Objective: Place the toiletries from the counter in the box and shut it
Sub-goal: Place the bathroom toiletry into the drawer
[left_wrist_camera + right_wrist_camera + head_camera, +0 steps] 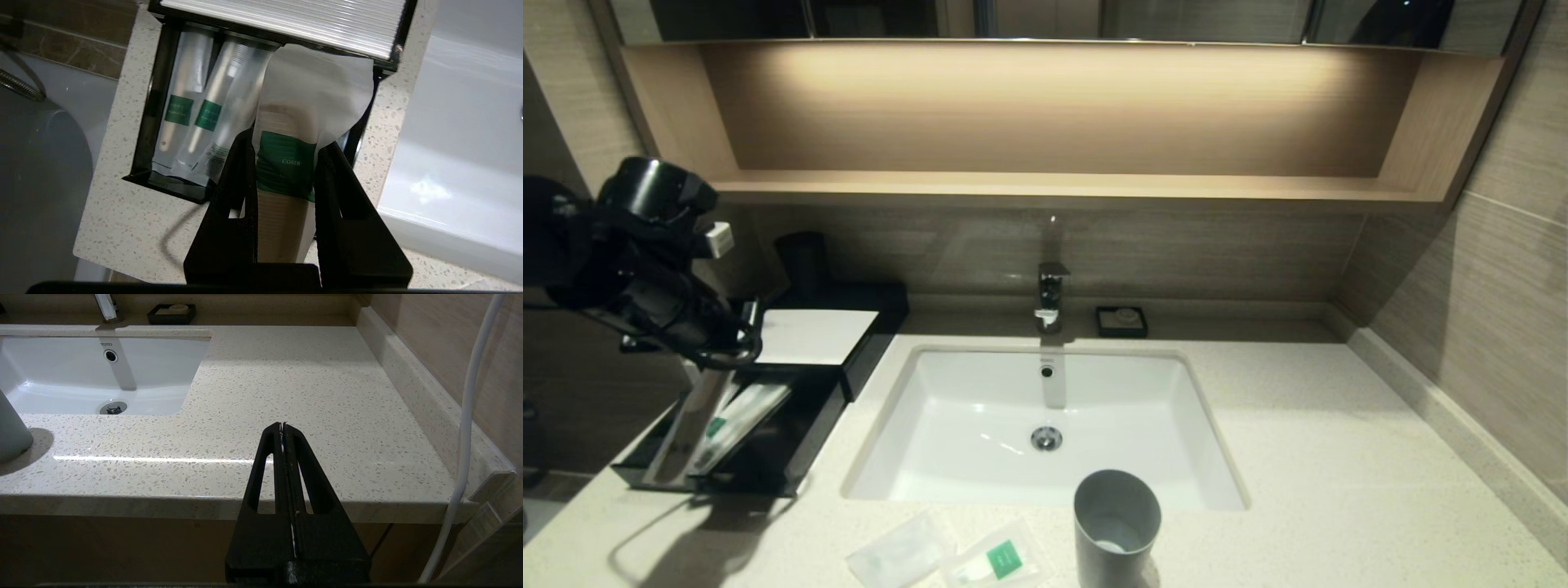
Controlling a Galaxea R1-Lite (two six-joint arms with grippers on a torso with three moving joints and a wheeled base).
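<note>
Speckled bench [1339,457] bears box [813,335], drawer [153,122] out. Left end effector [286,151] clamps comb packet [286,163] above it; right end effector [282,426] closed, parked by the bench front edge.

Warm strip light inside the wooden wall shelf [1045,184] glows brightest (corners fall dim); the black left gripper [286,159] casts a shadow below itself.
</note>
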